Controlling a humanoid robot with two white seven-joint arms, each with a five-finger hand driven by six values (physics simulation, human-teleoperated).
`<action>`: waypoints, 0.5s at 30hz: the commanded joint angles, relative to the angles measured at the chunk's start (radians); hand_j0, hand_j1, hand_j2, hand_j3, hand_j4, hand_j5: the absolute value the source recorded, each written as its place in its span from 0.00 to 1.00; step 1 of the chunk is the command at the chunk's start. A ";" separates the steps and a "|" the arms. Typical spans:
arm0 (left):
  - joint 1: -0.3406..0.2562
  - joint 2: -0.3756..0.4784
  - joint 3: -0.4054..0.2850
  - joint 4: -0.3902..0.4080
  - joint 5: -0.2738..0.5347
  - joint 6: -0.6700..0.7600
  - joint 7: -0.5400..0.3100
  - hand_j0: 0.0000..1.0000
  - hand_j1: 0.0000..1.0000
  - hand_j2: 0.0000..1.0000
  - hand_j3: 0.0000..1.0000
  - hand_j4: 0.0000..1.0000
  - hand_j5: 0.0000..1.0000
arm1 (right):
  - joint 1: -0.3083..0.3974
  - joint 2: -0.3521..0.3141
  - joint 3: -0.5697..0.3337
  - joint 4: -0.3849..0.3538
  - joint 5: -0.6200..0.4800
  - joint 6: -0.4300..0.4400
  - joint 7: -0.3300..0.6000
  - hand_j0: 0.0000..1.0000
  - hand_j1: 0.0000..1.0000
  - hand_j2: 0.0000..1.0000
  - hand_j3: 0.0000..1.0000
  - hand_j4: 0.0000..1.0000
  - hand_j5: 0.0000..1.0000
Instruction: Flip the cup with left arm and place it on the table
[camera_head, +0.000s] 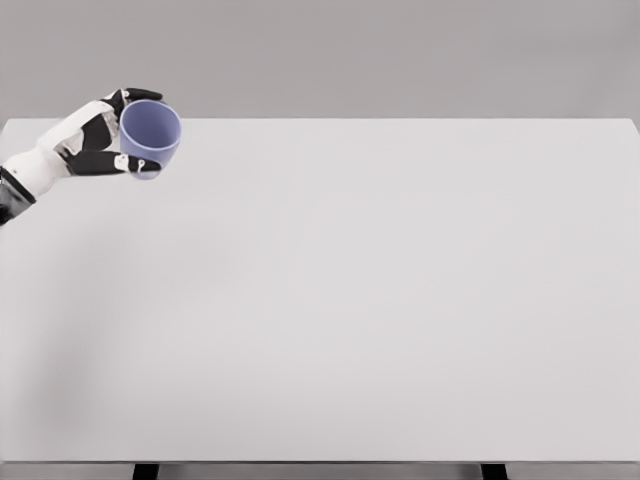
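Observation:
A lavender-blue cup (151, 136) is held at the far left, near the table's back edge. Its open mouth is tilted toward the camera, so I see into its inside. My left hand (128, 130) is shut on it: one dark finger lies over the top rim and the thumb presses under the lower side. The white left forearm (35, 165) comes in from the left edge. Whether the cup touches the tabletop or hangs just above it I cannot tell. The right arm does not show.
The wide white table (380, 300) fills most of the view, with its back edge near the top and its front edge near the bottom. Two dark table legs (145, 471) peek out below the front edge. A plain grey wall lies behind.

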 joint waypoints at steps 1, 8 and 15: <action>0.000 -0.069 0.020 0.056 0.033 0.034 -0.002 0.58 0.58 0.58 0.58 0.58 0.58 | 0.000 0.000 0.000 0.000 0.000 0.000 0.000 1.00 1.00 1.00 1.00 1.00 1.00; 0.026 -0.112 0.014 0.067 0.035 0.100 -0.002 0.58 0.58 0.58 0.58 0.58 0.58 | 0.000 0.000 0.000 0.000 0.000 0.000 0.000 1.00 1.00 1.00 1.00 1.00 1.00; 0.026 -0.140 0.021 0.085 0.082 0.187 -0.002 0.59 0.59 0.59 0.59 0.59 0.59 | 0.000 0.000 0.000 0.000 0.000 0.000 0.000 1.00 1.00 1.00 1.00 1.00 1.00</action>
